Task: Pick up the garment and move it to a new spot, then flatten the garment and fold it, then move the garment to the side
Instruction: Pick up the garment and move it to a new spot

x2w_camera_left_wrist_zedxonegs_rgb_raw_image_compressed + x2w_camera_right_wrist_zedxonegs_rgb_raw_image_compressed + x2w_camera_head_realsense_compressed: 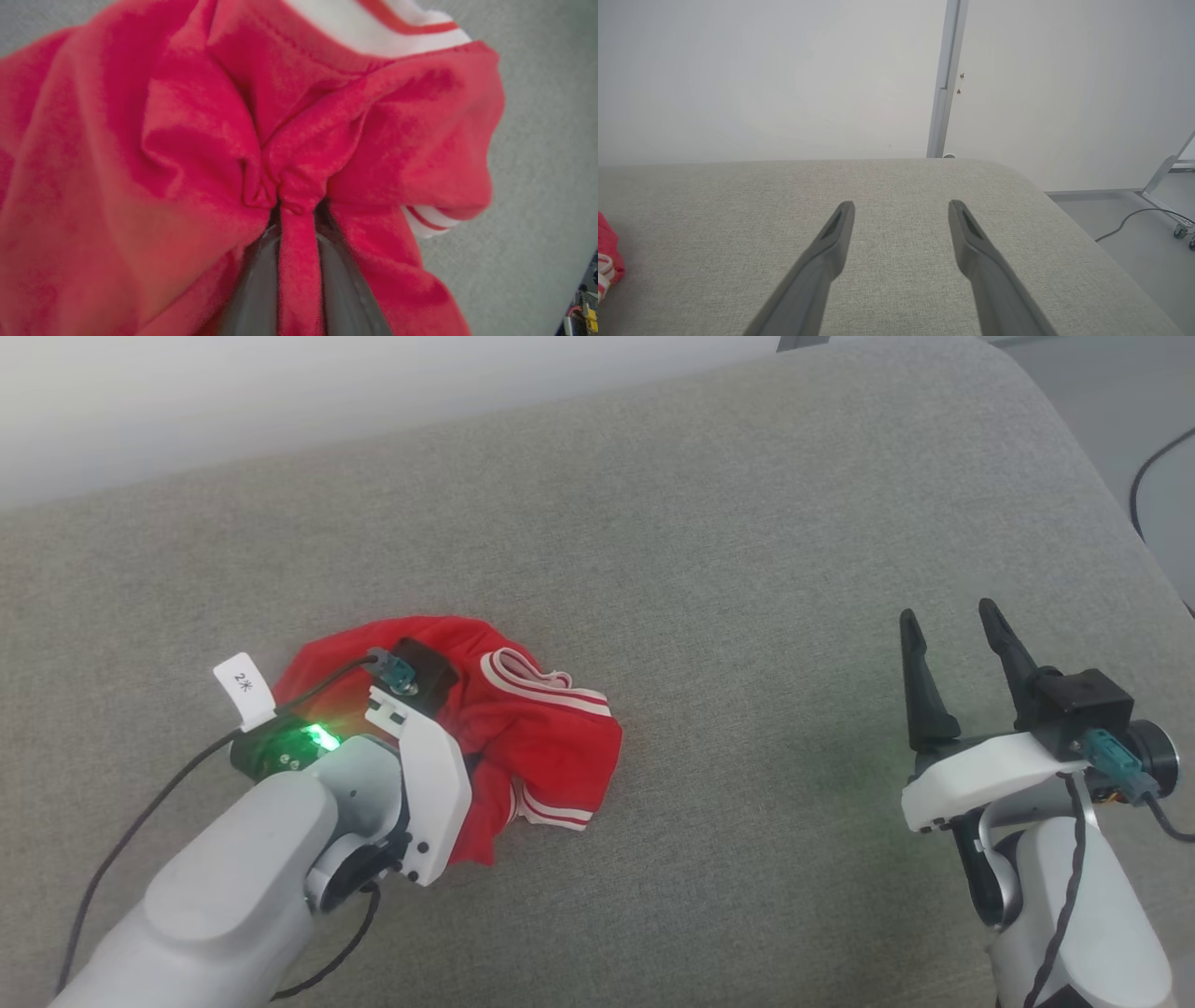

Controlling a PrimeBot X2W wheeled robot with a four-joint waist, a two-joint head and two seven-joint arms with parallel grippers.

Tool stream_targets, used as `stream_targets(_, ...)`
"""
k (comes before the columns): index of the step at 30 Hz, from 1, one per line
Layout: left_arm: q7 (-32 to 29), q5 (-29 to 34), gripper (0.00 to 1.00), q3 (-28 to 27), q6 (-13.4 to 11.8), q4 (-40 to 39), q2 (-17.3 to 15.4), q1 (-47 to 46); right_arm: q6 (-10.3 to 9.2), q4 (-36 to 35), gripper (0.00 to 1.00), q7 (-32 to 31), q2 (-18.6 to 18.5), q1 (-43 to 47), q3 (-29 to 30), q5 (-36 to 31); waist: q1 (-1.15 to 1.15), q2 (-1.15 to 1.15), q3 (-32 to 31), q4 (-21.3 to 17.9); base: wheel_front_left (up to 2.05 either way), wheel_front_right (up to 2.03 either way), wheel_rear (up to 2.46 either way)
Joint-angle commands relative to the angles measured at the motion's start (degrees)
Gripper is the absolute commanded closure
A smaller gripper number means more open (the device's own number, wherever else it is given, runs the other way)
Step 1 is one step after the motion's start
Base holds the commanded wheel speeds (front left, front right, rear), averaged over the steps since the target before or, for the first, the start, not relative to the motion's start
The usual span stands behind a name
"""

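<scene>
The left gripper (299, 211) pinches a fold of the crumpled red T-shirt (546, 737) on the grey cushion's (747, 551) near left, the right gripper (948, 611) hangs spread over its near right, and letting go of the fold is underway, so the shirt should stay lying there.

Left arm (233, 887): pale forearm comes in from the lower left of the head view, angled up and right. Green light lit at the wrist. Left gripper (297, 210): fingers drawn close together, pinching a bunched fold of the shirt (187, 140) between them. Right arm (1074, 915): rises from the lower right corner. Right gripper (948, 614): dark fingers point up the frame, spread wide and empty.
</scene>
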State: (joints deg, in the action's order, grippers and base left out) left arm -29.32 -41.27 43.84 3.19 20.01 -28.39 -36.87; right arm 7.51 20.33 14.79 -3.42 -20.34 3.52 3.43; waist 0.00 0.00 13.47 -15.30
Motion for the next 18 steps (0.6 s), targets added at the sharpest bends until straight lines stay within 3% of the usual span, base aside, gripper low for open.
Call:
stream_targets(1,0.69,0.0,0.61,0.4,0.75,1.99,0.96,-0.45,-0.04,0.1,0.0,0.45,0.27,-0.75,-0.32,-0.41,0.0,0.0,-0.17,0.12,0.0,0.0,0.0)
stream_targets(2,1.27,-0.09,0.46,0.61,1.11,3.04,1.5,-0.7,-0.04,0.23,0.0,0.47,0.27,-0.72,-0.34,-0.46,0.0,0.0,-0.35,0.27,0.0,0.0,0.0)
stream_targets(4,2.54,-0.11,0.04,0.77,1.74,4.44,2.22,-1.45,-0.04,0.5,0.0,0.44,0.31,-0.6,-0.4,-0.56,0.0,0.0,-0.85,0.67,0.0,0.0,0.0)
stream_targets(5,3.21,-0.27,0.0,0.82,2.15,4.88,2.54,-1.85,-0.04,0.64,0.0,0.45,0.29,-0.48,-0.4,-0.64,0.0,0.0,-1.19,0.95,0.0,0.0,0.0)
stream_targets(12,8.1,-0.8,0.0,-0.23,3.11,3.49,1.46,-2.45,-0.04,1.12,0.0,0.46,-0.58,1.08,-0.12,-1.12,0.0,0.0,-4.46,3.52,0.0,0.0,0.0)
stream_targets(18,13.21,-1.17,0.0,-3.26,1.54,-1.38,-1.99,0.31,-0.04,0.85,0.0,0.47,-1.59,2.37,-0.06,-0.96,0.0,0.0,-7.46,6.24,0.0,0.0,0.0)
